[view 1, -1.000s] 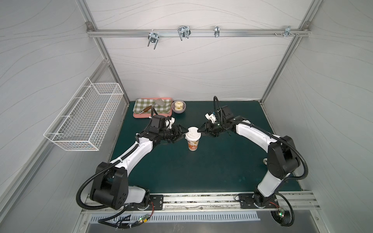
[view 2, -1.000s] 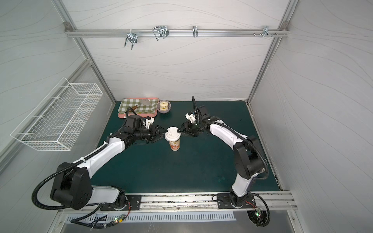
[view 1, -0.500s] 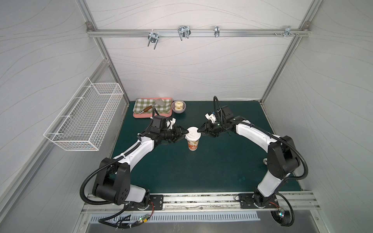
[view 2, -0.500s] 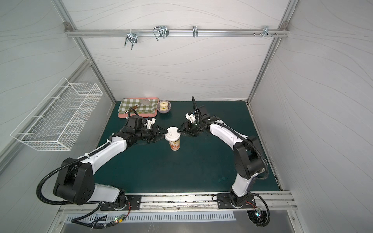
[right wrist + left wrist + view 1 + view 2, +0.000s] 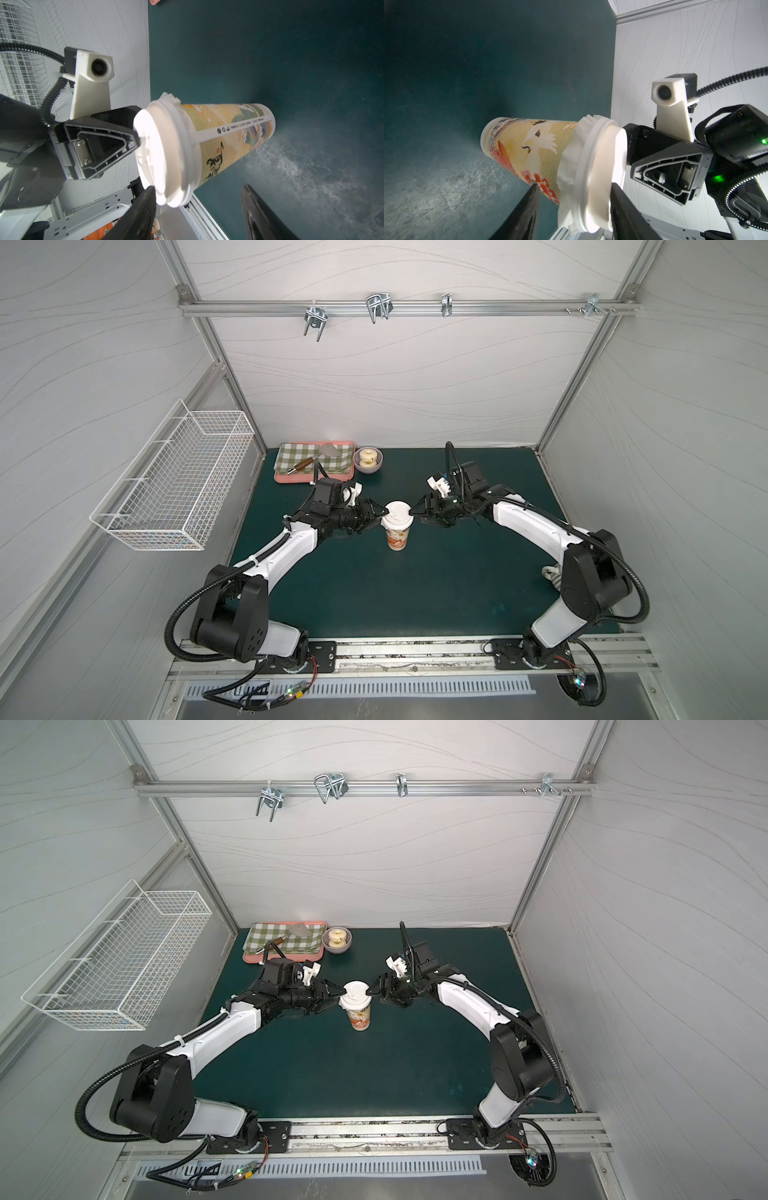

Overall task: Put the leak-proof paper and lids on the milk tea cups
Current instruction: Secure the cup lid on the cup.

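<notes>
Under the white lid (image 5: 397, 512), the leak-proof paper (image 5: 569, 166) is crimped over the mouth of the milk tea cup (image 5: 396, 537), its frill hanging below the rim. The left pincer (image 5: 575, 185) is spread, straddling the lid's edge, probably to steady it. The right pincer (image 5: 199, 186) is spread too, one finger beside the lid. Bare green surface (image 5: 415, 593) surrounds the cup, and the tray (image 5: 291, 479) stands well back.

One cup (image 5: 396, 537), one lid (image 5: 397, 514), one bowl (image 5: 368, 459), one tray (image 5: 291, 479).

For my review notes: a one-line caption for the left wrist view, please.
Printed cup, white lid on, crumpled paper sticking out beneath its rim; left gripper straddles the top, jaws open.
</notes>
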`<state>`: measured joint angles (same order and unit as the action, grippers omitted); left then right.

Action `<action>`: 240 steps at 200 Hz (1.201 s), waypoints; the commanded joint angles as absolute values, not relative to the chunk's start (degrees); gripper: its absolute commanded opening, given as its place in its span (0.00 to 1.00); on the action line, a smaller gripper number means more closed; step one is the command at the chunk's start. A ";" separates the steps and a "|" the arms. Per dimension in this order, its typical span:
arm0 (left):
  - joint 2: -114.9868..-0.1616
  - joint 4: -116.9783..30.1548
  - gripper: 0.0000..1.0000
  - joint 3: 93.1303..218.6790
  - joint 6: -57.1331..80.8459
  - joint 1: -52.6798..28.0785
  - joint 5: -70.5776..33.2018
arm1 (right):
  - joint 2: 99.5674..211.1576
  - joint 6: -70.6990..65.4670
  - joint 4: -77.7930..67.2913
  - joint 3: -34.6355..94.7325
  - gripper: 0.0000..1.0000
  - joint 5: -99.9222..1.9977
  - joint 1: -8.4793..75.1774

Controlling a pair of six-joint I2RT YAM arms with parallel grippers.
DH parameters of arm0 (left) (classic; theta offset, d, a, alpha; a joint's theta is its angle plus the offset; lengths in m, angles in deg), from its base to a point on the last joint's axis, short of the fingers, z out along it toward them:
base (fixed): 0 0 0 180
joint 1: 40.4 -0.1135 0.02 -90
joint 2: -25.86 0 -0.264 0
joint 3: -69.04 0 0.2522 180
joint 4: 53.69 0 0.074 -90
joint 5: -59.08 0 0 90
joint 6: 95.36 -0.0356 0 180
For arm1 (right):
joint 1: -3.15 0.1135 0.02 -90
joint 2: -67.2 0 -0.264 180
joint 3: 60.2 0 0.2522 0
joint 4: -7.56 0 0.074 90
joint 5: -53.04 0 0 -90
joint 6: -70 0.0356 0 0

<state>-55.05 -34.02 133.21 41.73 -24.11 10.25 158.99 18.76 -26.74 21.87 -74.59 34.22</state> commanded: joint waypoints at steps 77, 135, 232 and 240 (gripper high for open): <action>-56.05 -32.81 0.54 132.37 41.84 -23.17 8.55 | 156.46 26.39 -18.90 16.31 0.55 -75.86 38.00; -55.97 -32.90 0.54 131.89 41.95 -23.09 8.37 | 158.84 27.17 -19.22 15.96 0.51 -74.14 38.39; -55.97 -32.77 0.53 131.79 42.03 -23.09 8.11 | 156.79 25.51 -19.05 15.69 0.56 -74.39 39.05; -55.92 -32.77 0.53 131.76 42.01 -23.09 8.02 | 156.23 25.57 -18.95 15.70 0.57 -74.36 39.31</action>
